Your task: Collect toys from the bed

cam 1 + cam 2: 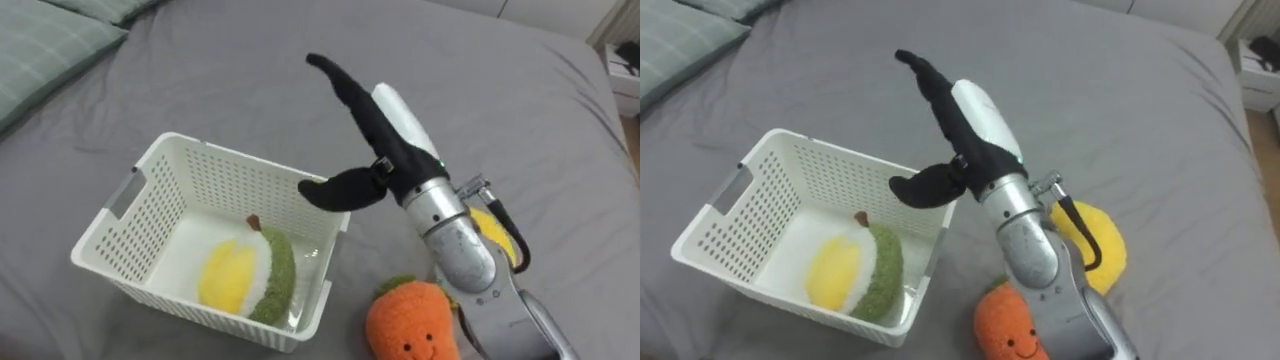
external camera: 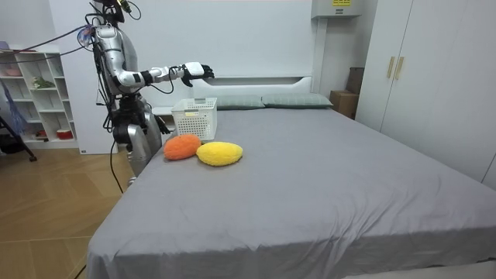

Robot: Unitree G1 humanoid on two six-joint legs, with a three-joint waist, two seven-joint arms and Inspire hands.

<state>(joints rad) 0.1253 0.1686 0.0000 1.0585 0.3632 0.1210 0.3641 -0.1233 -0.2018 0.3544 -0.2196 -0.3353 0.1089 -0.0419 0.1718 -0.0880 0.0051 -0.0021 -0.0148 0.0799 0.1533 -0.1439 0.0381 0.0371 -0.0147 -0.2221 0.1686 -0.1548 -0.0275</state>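
Note:
A white lattice basket (image 1: 120,215) stands on the grey bed and holds a yellow and green plush fruit (image 1: 245,275). My right hand (image 1: 395,140) hovers above the basket's right rim, open, fingers straight and spread, with nothing in it. An orange carrot plush (image 1: 410,320) lies just right of the basket, under my forearm. A yellow plush (image 1: 492,232) beside it is partly hidden by the arm. In the room view I stand at the bed's corner on the room view's left, right hand (image 2: 194,71) held out over the basket (image 2: 194,118), the orange plush (image 2: 181,146) and yellow plush (image 2: 219,153) nearby.
Green pillows (image 1: 40,50) lie at the head of the bed, left of the basket. A white bedside unit (image 1: 625,70) stands past the bed's far right edge. The grey sheet (image 1: 500,110) beyond the hand is bare. A shelf (image 2: 35,93) stands behind me.

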